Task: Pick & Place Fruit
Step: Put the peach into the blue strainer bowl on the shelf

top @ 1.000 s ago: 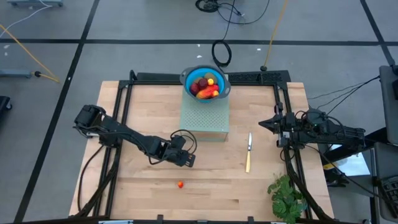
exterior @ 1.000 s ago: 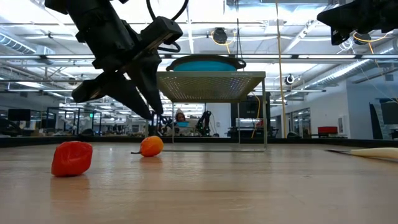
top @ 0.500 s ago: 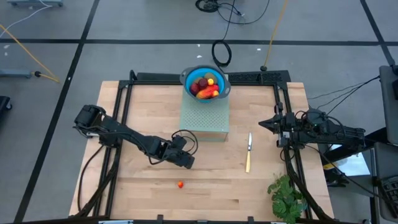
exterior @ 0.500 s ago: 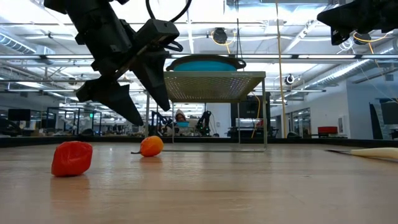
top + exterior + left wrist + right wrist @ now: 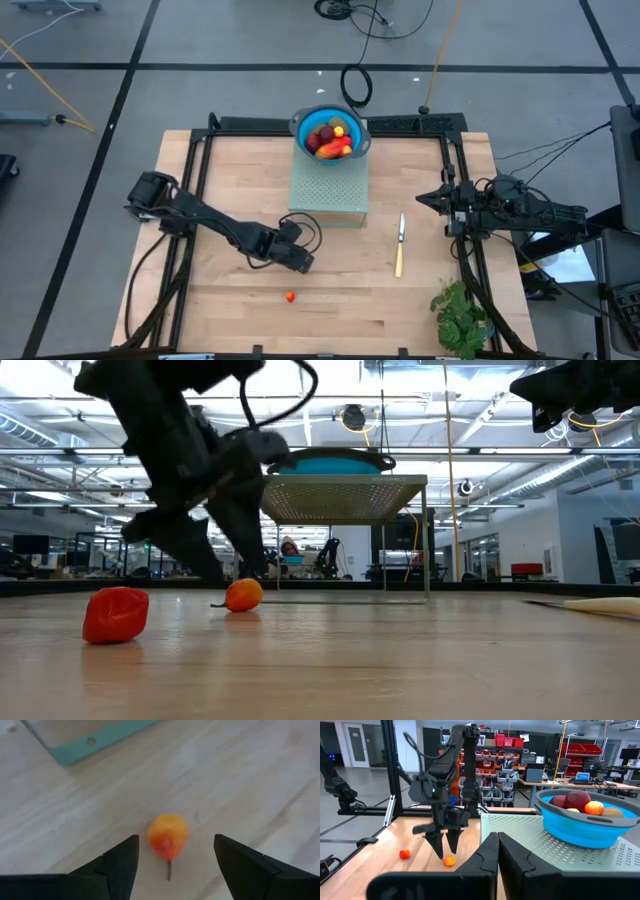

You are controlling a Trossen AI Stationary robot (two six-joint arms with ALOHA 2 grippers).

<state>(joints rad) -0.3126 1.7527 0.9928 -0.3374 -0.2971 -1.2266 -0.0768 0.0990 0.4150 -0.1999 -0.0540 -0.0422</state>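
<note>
Left claw (image 5: pixel 172 865) open astride small orange-yellow stemmed fruit (image 5: pixel 168 836) on table; centre, lower, then close gently (rolls easily).

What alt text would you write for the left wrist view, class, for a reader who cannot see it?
A small orange-red fruit with a short stem lies on the wooden table, framed between the two dark fingers of the open left claw, which does not touch it. A teal stand edge crosses the far corner.
</note>
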